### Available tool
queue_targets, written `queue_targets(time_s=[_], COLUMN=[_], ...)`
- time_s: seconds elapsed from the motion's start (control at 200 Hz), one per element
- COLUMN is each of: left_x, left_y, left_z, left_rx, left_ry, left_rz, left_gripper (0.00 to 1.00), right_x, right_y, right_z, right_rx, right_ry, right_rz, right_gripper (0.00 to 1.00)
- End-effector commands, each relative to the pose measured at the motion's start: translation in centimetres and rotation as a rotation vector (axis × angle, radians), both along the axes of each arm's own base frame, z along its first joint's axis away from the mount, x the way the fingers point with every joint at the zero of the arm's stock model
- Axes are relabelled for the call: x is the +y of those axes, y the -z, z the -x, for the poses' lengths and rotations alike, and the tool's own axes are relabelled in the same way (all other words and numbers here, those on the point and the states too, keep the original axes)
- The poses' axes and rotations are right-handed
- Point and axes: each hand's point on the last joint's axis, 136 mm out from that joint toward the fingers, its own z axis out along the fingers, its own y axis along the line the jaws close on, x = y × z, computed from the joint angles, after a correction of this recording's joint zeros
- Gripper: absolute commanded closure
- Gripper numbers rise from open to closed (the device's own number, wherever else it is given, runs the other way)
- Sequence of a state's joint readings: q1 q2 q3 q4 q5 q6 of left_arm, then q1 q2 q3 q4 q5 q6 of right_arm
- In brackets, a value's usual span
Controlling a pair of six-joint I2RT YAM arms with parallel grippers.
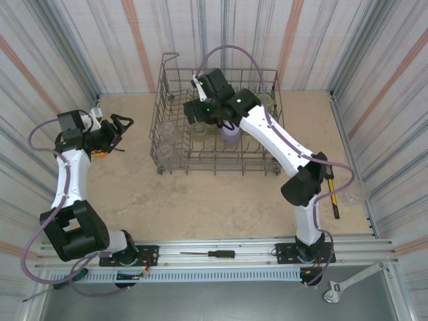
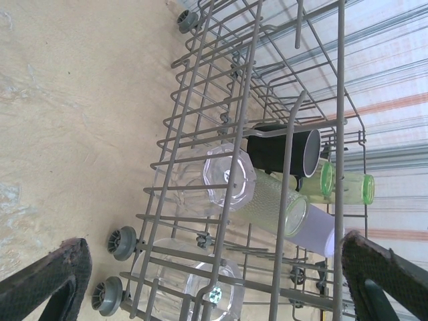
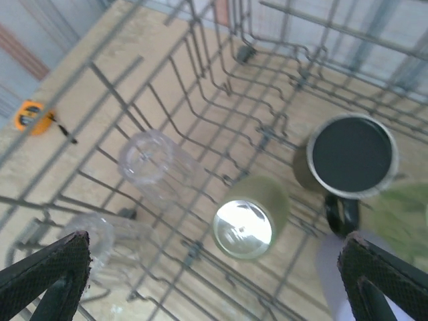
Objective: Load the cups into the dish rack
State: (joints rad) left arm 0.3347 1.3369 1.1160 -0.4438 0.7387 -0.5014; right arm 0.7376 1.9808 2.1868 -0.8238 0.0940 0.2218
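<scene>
Your right end effector point(image 3: 214, 284) hangs over the dish rack point(image 3: 200, 80), fingers spread wide with nothing between them. Below it lie a black mug point(image 3: 351, 154), an olive-green tumbler point(image 3: 251, 217) and clear cups point(image 3: 150, 160). From above, that arm half hides the lavender cup point(image 1: 229, 137). Your left end effector point(image 1: 124, 124), likewise spread and empty, is left of the rack over the tabletop point(image 1: 200, 200), near a small orange tape measure.

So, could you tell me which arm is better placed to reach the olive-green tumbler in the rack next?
Right, probably. The right arm has open jaws above the dish rack with the olive-green tumbler just below them; the left arm sits outside the rack's left wall, wires in between.
</scene>
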Motion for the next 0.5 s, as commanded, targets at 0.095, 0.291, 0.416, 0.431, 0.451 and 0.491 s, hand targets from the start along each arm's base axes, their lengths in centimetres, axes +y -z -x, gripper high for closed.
queue_targets(time_s=[0.095, 0.291, 0.416, 0.431, 0.451, 0.491], left_x=[-0.3, -1.2, -2.0, -2.1, -2.2, -2.4], left_y=[-1.7, -3.0, -3.9, -4.0, -4.1, -4.3], left_z=[-1.1, -1.6, -2.3, -2.4, -2.5, -2.7], left_rx=[-0.044, -0.066, -0.079, -0.08, -0.083, -0.087], left_ry=[0.018, 0.033, 0.053, 0.056, 0.058, 0.064], left_rz=[0.009, -0.005, -0.008, -0.008, -0.01, -0.013], left_gripper=[0.01, 0.01, 0.01, 0.01, 0.01, 0.01], right_x=[-6.3, -12.5, -17.2, -17.8, -18.6, -20.1], right_y=[-1.6, -0.4, 0.4, 0.4, 0.5, 0.8], right_z=[1.2, 2.3, 3.3, 3.5, 3.6, 4.0], right_rx=[0.014, 0.052, 0.077, 0.078, 0.081, 0.086], right_ry=[0.14, 0.276, 0.389, 0.405, 0.427, 0.467], right_rz=[-0.019, -0.008, -0.024, -0.028, -0.031, -0.034], right_gripper=[0.01, 0.01, 0.01, 0.01, 0.01, 0.01])
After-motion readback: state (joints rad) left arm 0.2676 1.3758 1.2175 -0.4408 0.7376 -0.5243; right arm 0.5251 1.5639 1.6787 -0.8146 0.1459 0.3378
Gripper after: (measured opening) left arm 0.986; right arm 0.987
